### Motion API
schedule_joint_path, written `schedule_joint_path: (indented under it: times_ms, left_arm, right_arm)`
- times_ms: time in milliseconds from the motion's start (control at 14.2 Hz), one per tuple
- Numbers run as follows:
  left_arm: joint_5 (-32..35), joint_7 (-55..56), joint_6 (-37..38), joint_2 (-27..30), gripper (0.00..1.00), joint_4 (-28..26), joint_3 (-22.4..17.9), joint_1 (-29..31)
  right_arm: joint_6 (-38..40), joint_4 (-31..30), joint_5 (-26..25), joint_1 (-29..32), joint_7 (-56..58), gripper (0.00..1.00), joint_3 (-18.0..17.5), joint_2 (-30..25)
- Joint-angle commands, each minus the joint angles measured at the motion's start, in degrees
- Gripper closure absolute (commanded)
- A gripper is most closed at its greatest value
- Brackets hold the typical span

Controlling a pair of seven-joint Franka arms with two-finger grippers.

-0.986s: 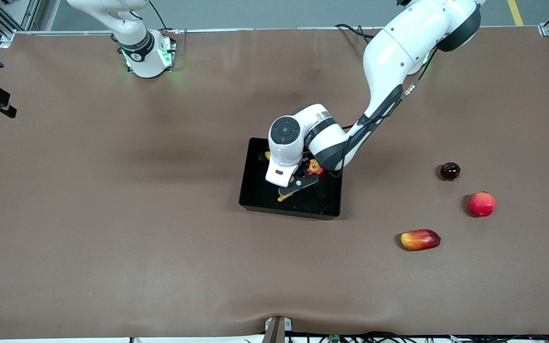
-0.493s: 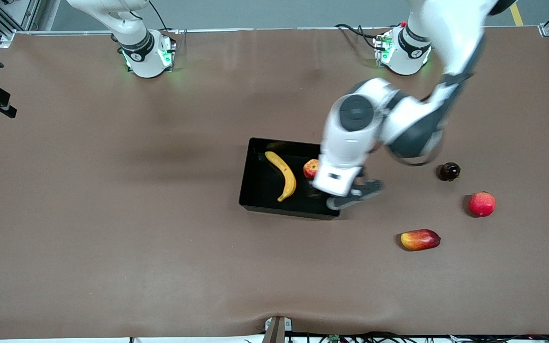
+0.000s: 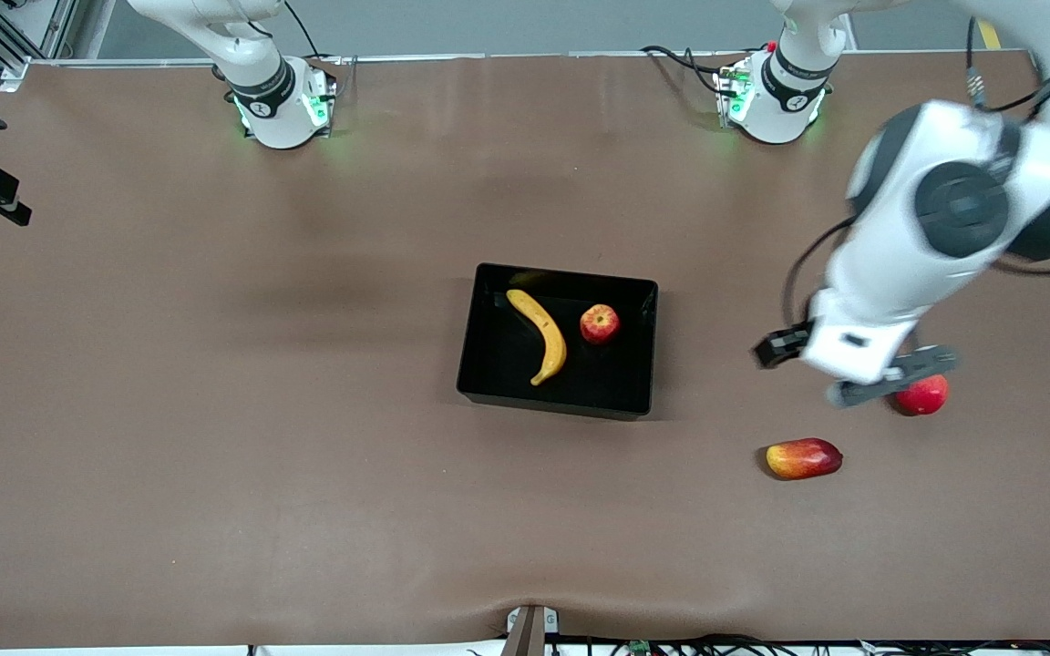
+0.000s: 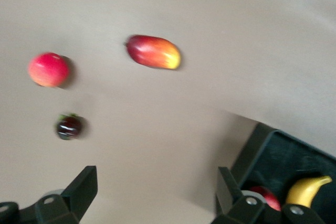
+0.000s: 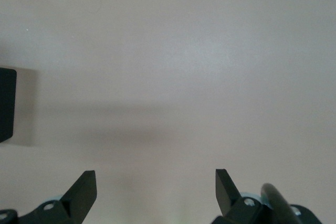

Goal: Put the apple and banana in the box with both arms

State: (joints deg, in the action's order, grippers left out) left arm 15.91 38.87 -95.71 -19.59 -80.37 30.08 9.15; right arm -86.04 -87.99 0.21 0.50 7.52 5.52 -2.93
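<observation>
I see the long yellow banana (image 3: 540, 335) and small streaked red apple (image 3: 599, 322) lying in the shallow black plastic box (image 3: 488, 387), frame centre. My left gripper (image 3: 853, 372) hangs wide open and empty at right; my right gripper (image 5: 155, 195) waits, open, empty.

Front cam: high, across the table (image 3: 215, 456) from the bases, looking down on the whole top. Left wrist cam: in the air, looks down past its open fingers (image 4: 79, 192); shares the box (image 3: 488, 383) corner and two loose fruits with front. Right wrist cam: high over bare tabletop, box edge only.
</observation>
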Motion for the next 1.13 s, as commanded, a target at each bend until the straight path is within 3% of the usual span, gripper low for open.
schedule_joint_path:
  times_ms: [0,563,634,775,1056]
  left_arm:
    - [-1.8,-9.0,2.0,6.1,0.00,-1.7,0.6,5.1]
    - [-8.9,-19.8,9.7,17.3,0.00,-2.4,-1.4,8.7]
    - [-10.8,-22.1,9.7,18.6,0.00,-3.5,-3.9,7.8]
    - [-12.8,-25.7,9.7,21.7,0.00,-6.2,-13.2,0.6]
    - [-13.8,-29.1,9.8,23.4,0.00,-8.0,-25.0,-8.8]
  right_arm:
    - [0.0,0.3,-1.0,1.0,0.2,0.00,-0.8,-0.1]
    - [0.0,0.3,-1.1,1.1,0.3,0.00,-0.7,-0.1]
    - [0.0,0.3,-1.1,1.1,0.3,0.00,-0.8,-0.1]
    - [-0.1,0.4,-1.1,1.2,0.3,0.00,-0.7,-0.1]
    - [-0.4,1.3,-1.2,1.8,0.3,0.00,-0.6,-0.1]
